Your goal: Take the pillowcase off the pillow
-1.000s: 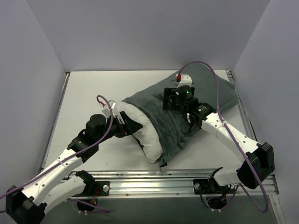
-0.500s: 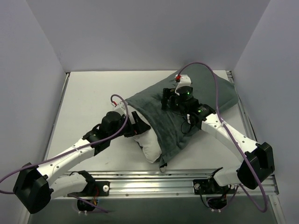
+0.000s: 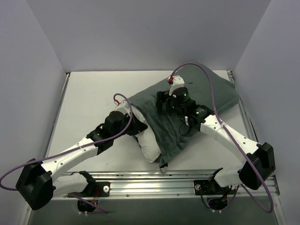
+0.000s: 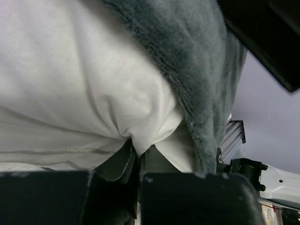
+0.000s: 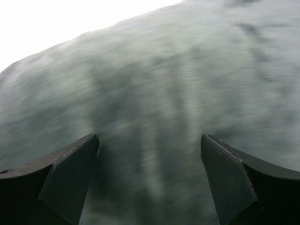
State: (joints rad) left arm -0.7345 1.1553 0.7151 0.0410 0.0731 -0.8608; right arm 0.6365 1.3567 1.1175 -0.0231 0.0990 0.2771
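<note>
The white pillow (image 3: 150,144) lies slantwise on the table, its near-left end sticking out of the grey-green pillowcase (image 3: 176,129). My left gripper (image 3: 139,127) is at that bare end. In the left wrist view it (image 4: 138,152) is shut on a pinched fold of the pillow (image 4: 70,70), with the velvety pillowcase (image 4: 201,70) edge just to the right. My right gripper (image 3: 161,101) hovers over the top of the pillowcase (image 5: 154,84). It (image 5: 150,159) is open, both dark fingers (image 5: 70,173) wide apart with nothing between them.
Bare white table (image 3: 89,93) stretches to the left and back of the pillow. An aluminium rail (image 3: 154,180) runs along the near edge. Grey walls close in the left, back and right. Purple cables (image 3: 206,72) loop above both arms.
My left arm has reached right into the pillow's bare end and its gripper has shut on the white fabric. The right gripper has drifted slightly left over the pillowcase, still open.
</note>
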